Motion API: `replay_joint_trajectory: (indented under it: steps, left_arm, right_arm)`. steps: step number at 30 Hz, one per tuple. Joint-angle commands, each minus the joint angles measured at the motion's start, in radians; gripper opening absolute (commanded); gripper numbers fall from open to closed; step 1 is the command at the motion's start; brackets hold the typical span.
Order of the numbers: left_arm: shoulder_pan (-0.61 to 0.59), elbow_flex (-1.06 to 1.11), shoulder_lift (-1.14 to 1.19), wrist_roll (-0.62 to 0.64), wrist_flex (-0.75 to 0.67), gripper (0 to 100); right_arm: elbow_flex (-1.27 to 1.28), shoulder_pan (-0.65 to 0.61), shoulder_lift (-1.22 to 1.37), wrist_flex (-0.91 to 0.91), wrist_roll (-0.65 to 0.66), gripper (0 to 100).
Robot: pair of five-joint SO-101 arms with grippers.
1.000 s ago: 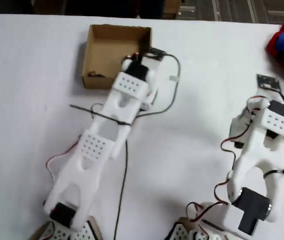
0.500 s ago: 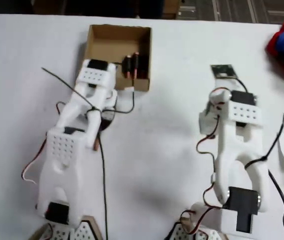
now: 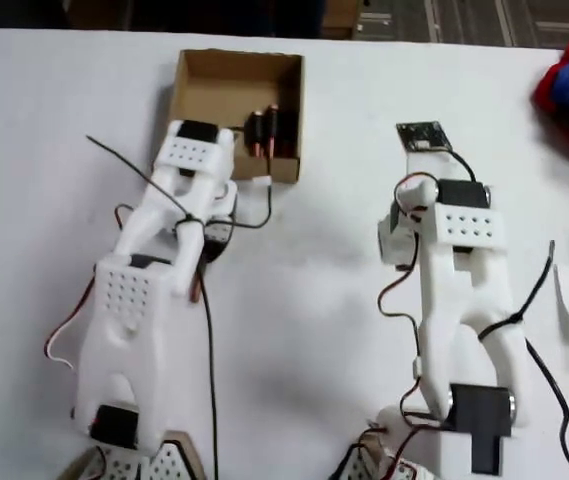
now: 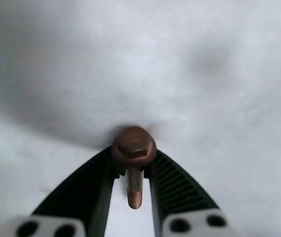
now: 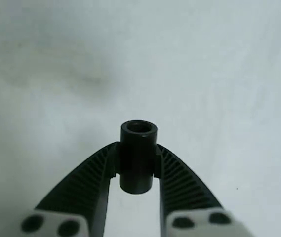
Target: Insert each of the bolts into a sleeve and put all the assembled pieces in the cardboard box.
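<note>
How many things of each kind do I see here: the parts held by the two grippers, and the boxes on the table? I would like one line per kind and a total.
Bolts: 1, the copper bolt in the left gripper.
Sleeves: 1, the black sleeve in the right gripper.
Cardboard boxes: 1, the cardboard box; the pieces inside it are not part of this count.
Total: 3.

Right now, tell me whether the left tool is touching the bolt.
Touching. The left wrist view shows the left tool clamped on the bolt, both fingers pressed against its shank below the hex head.
</note>
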Motion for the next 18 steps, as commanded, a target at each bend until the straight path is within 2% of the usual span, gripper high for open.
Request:
replay_joint_trajectory:
  steps: [1, 4, 8, 12, 18]
  left_arm:
    - [-0.008, 0.002, -0.002, -0.003, -0.005, 3]
    - [-0.008, -0.071, -0.005, -0.003, 0.026, 2]
    - [-0.006, -0.099, -0.104, -0.002, 0.026, 2]
    - [0.009, -0.088, -0.308, -0.002, 0.028, 2]
    - [0.110, 0.179, -0.776, 0.012, 0.011, 2]
  right_arm:
    - [-0.006, -0.010, -0.128, -0.002, -0.006, 2.3]
    - [0.037, -0.028, -0.229, -0.001, 0.002, 2.3]
    - [0.180, -0.110, -0.383, -0.018, 0.086, 2.3]
    - [0.339, -0.101, -0.506, -0.162, 0.104, 2.3]
    - [0.509, -0.134, -0.607, -0.337, 0.100, 2.3]
